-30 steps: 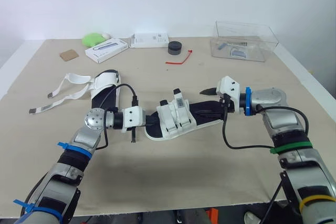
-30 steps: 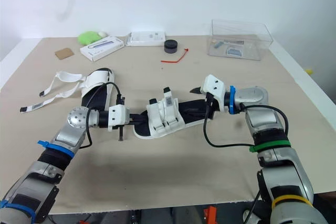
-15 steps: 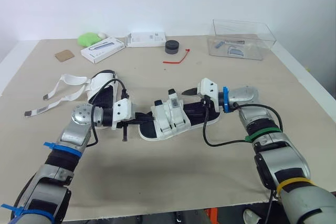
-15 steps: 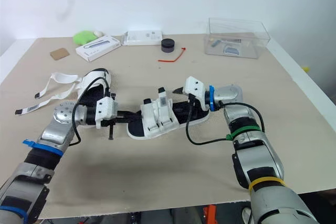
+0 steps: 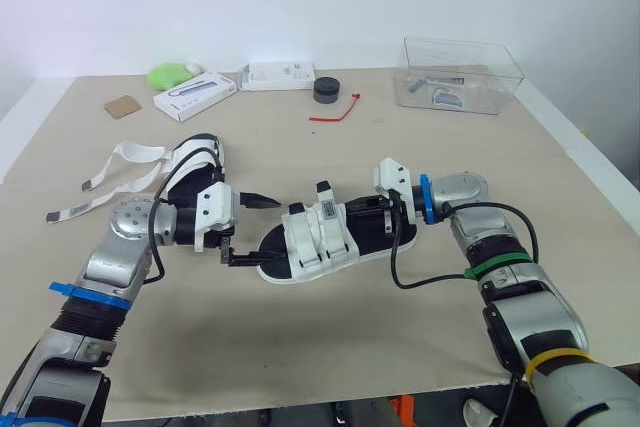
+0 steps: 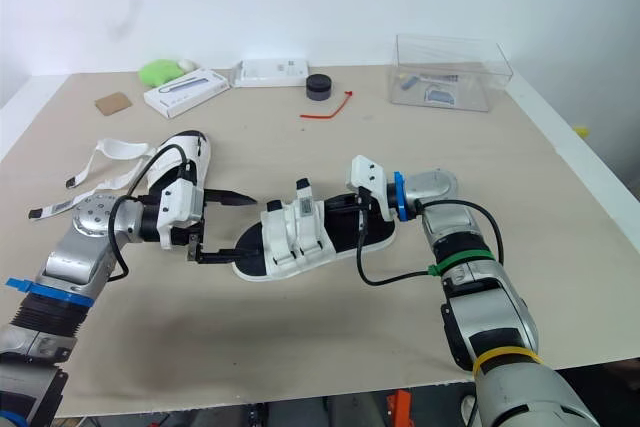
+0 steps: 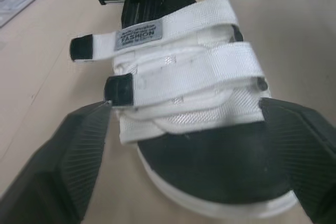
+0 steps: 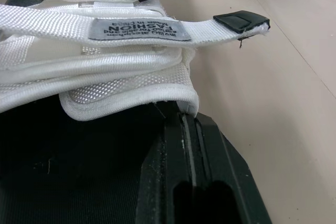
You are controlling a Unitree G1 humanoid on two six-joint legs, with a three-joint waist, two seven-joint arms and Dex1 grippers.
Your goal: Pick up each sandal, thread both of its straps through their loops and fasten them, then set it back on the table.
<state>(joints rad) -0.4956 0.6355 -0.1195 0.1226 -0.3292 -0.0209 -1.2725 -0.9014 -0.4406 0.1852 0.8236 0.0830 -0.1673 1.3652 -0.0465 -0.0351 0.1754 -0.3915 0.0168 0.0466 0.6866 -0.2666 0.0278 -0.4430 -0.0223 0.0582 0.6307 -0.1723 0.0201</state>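
Left of the fastened sandal (image 5: pixel 328 240) lies a second sandal (image 5: pixel 196 169), unstrapped.

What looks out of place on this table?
The far-left sandal: its white straps trail loose across the table, unfastened, unlike the fastened sandal in the middle.

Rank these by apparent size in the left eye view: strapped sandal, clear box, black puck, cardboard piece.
1. Strapped sandal, though it lies nearer the camera, which inflates it.
2. Clear box.
3. Black puck and cardboard piece look about alike, so they are not ranked against each other.
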